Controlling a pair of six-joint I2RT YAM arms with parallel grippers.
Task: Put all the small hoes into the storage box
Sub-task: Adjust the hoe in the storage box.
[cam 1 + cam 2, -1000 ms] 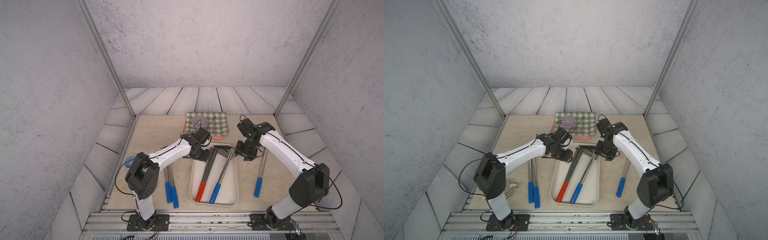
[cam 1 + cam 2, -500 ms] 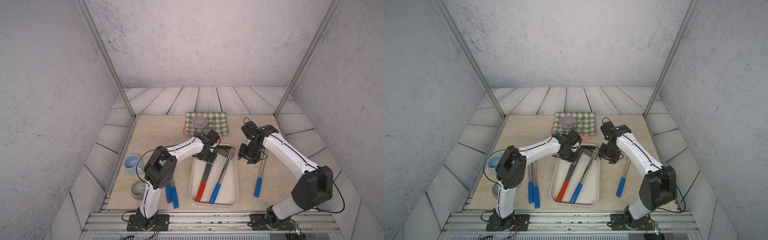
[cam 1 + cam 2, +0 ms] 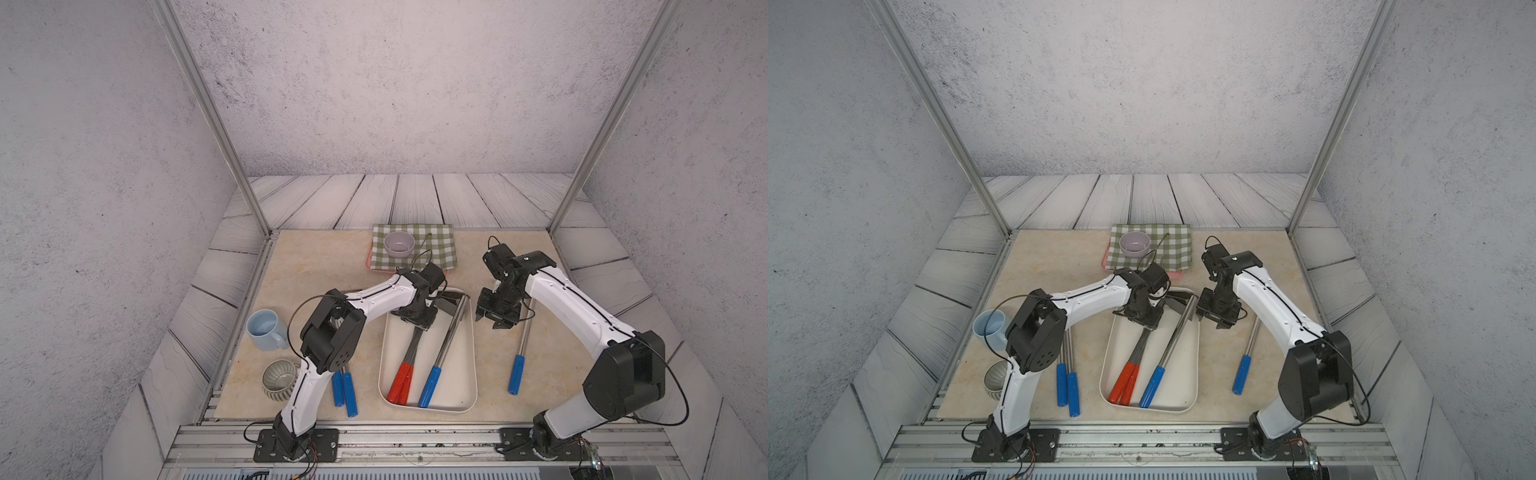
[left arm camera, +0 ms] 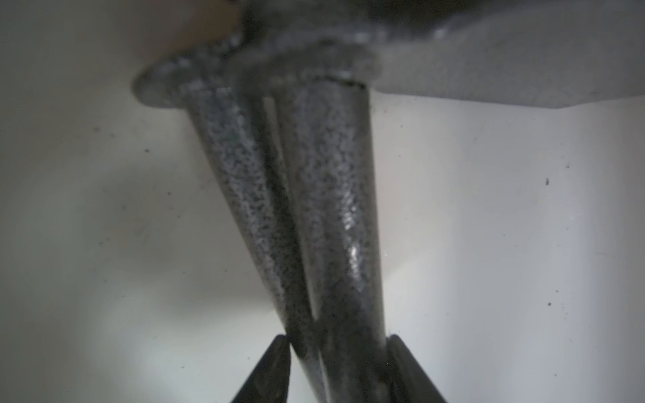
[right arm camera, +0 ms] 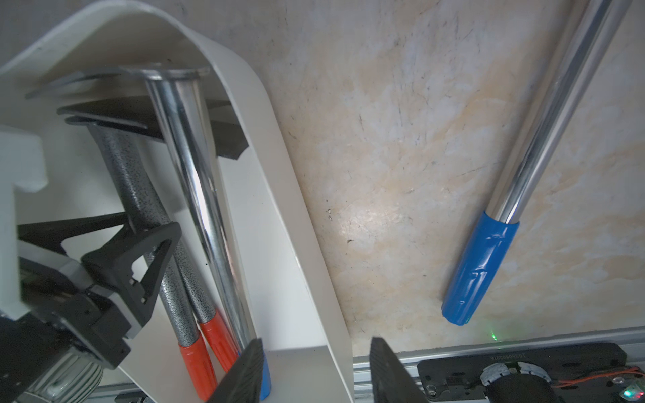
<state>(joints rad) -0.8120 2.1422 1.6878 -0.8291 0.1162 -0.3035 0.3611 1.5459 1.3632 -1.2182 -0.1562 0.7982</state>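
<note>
At the near left, a ribbed bowl (image 3: 278,380) sat by two blue-handled tools (image 3: 345,388) lying side by side on the table (image 3: 332,270). Centre: the storage box (image 3: 459,374) held both red-handled hoes (image 3: 409,361) plus a blue-handled hoe (image 3: 442,357), handles near, blades far. A chrome tool (image 3: 521,357) lay on the table right of it, a light-blue mug (image 3: 266,330) to the left. The left gripper (image 4: 336,345) was low in the box's far half, narrowed onto both speckled shafts, fingertips (image 4: 275,370) touching them. The right gripper (image 5: 316,352) hung just right of the box's far corner, half apart, empty. Far: a lilac bowl (image 3: 399,243) on a checked cloth (image 3: 432,249).
</note>
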